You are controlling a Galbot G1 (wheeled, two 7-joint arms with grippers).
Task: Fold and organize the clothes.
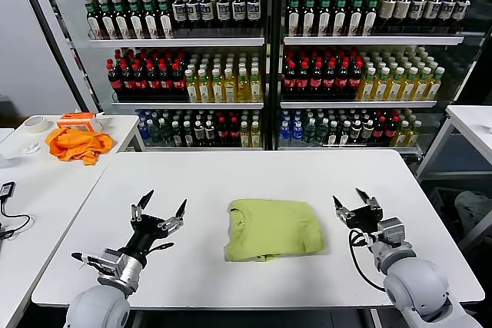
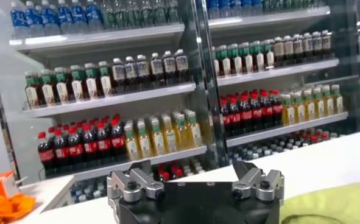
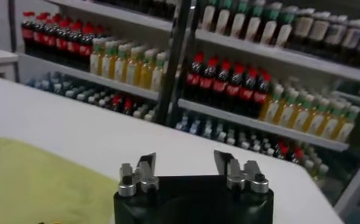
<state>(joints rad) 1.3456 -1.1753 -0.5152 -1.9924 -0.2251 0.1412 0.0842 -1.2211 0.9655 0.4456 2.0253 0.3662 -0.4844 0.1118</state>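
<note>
The left gripper [image 1: 162, 207] hovers over the white table [image 1: 254, 170] with its two fingers spread wide and nothing between them, near the left side of the lime T-shirt [image 1: 273, 228]. The right gripper [image 1: 352, 201] is likewise released, fingers apart and empty, near the shirt's right edge. Neither touches the cloth.

The T-shirt lies between them on the near middle of the table, folded into a compact, roughly rectangular bundle with rounded corners. Its neckline shows on the left part of the top face, and soft creases run across it.

On a side table [image 1: 115, 124] to the left rest a crumpled orange cloth [image 1: 77, 144] and a roll of tape [image 1: 34, 123]. Shelves of bottled drinks [image 1: 261, 44] stand behind.
</note>
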